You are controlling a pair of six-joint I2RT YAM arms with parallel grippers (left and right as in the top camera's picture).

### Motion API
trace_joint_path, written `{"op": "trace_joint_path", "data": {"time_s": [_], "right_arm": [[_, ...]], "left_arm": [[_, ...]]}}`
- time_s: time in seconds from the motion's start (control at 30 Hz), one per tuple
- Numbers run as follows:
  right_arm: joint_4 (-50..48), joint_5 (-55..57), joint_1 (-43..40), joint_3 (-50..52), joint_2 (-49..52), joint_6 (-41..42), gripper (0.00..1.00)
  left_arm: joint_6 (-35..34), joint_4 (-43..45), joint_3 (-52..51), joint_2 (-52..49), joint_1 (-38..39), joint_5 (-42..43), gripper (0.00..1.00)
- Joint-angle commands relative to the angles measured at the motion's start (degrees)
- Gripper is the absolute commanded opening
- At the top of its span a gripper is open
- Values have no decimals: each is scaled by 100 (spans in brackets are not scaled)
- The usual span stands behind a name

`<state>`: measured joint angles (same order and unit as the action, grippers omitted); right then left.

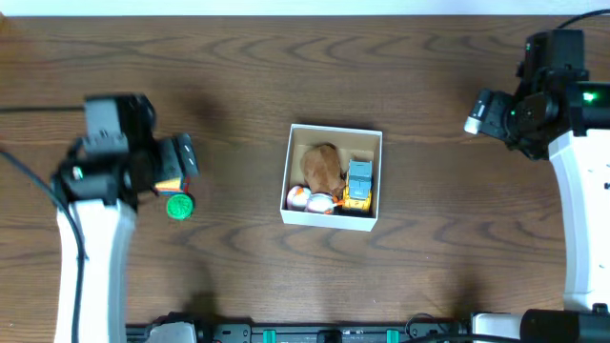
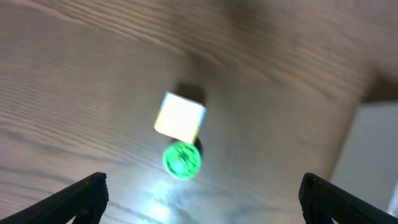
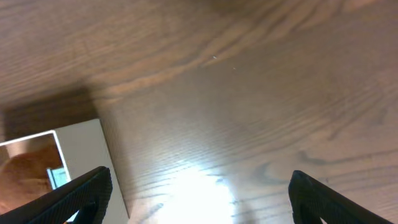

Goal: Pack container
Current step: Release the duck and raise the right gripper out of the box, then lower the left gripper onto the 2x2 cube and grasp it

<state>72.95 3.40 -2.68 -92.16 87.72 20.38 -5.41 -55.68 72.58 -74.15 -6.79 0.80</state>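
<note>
Plainly, the left gripper (image 2: 203, 186) is spread wide: its two black fingers (image 2: 87, 194) sit at opposite bottom corners of the left wrist view with nothing between them but wood. Just beyond them lie a small cube (image 2: 179, 117), white on its top face with a yellow side, and a glossy round green toy (image 2: 182, 160); the two touch or nearly touch. Both lie well apart from the container (image 1: 329, 218), off its left side, and in the overhead view the cube is mostly hidden under the gripper.

The right gripper (image 3: 200, 186) is likewise open and empty, its dark fingers wide apart above bare table. It hangs off the container's right side, a little farther back than its far wall, and one white corner of the box shows at the left edge of the right wrist view.

The container is square and shallow with no lid, with thin white walls and a tan-brown inside. It stands near the middle of the table (image 1: 238, 76), a dark brown wood-grain surface. Inside it lie a rounded brown toy (image 1: 324, 164), a boxy blue-grey and yellow toy (image 1: 359, 183) against the right wall, and two small white-and-orange round toys (image 1: 309, 200) along the near wall.
</note>
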Motion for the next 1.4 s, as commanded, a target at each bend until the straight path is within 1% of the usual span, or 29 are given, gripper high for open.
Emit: {"op": "trace_joint_path", "data": {"time_s": [0.0, 0.17, 0.23, 0.47, 0.7, 1.03, 1.13, 1.23, 1.3, 1.37], "right_arm": [[15, -114, -70, 61, 4, -136, 92], [7, -114, -68, 68, 4, -138, 93], [7, -114, -68, 72, 4, -138, 93], [9, -114, -68, 79, 4, -138, 93], [0, -111, -68, 79, 4, -138, 93], [-4, -109, -68, 79, 4, -181, 93], [2, -109, -68, 79, 4, -181, 93], [9, -109, -68, 79, 4, -181, 93], [9, -109, -68, 79, 4, -181, 93], [11, -109, -68, 79, 4, -181, 93]], "left_arm": [[376, 0, 157, -614, -391, -83, 98], [881, 87, 149, -1399, -581, 85, 98], [1180, 140, 149, -1694, -584, 168, 98], [1504, 380, 149, -2500, -584, 175, 98], [1528, 568, 149, -3152, -584, 175, 98], [1530, 638, 142, -3679, -584, 175, 99], [1528, 671, 138, -3713, -584, 175, 88], [1528, 673, 138, -3711, -584, 175, 79], [1526, 673, 136, -3711, -584, 175, 75], [1526, 673, 136, -3711, -584, 175, 73]]}}
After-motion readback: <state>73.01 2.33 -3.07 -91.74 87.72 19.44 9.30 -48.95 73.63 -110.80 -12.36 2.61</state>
